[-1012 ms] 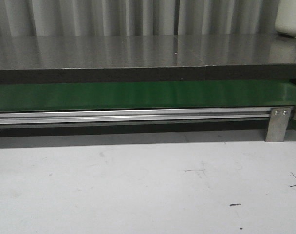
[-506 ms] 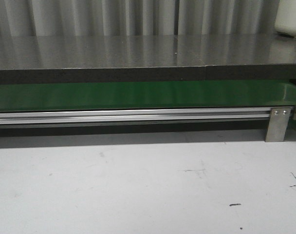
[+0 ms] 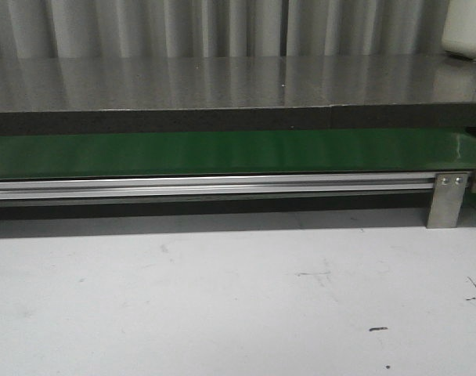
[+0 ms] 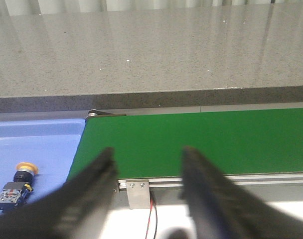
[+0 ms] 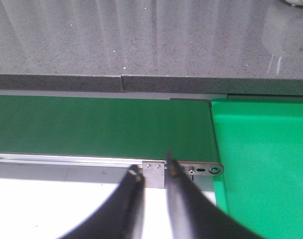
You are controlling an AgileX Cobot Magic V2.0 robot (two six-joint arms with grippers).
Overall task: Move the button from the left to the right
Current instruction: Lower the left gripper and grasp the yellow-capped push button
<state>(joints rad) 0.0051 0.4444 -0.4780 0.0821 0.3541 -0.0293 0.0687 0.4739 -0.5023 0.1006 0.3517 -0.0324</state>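
Button: the button [image 4: 17, 183] lies on its side in the blue tray [image 4: 47, 144], orange-yellow cap pointing away from the camera, black body nearer, well off to one side of the left claw.
Left gripper: the left gripper [image 4: 147, 172] hangs over the near edge of the green belt [image 4: 201, 139], released, fingers spread wide, nothing between them.
Right gripper: the right gripper [image 5: 154, 172] sits near the belt's other end beside the green tray [image 5: 266, 159]; tips nearly together, holding nothing.
Progress: I'd say the pick hasn't started.
Risk: the button lies tilted and rounded; a pinch on the cap could squirt it out or roll it across the tray.
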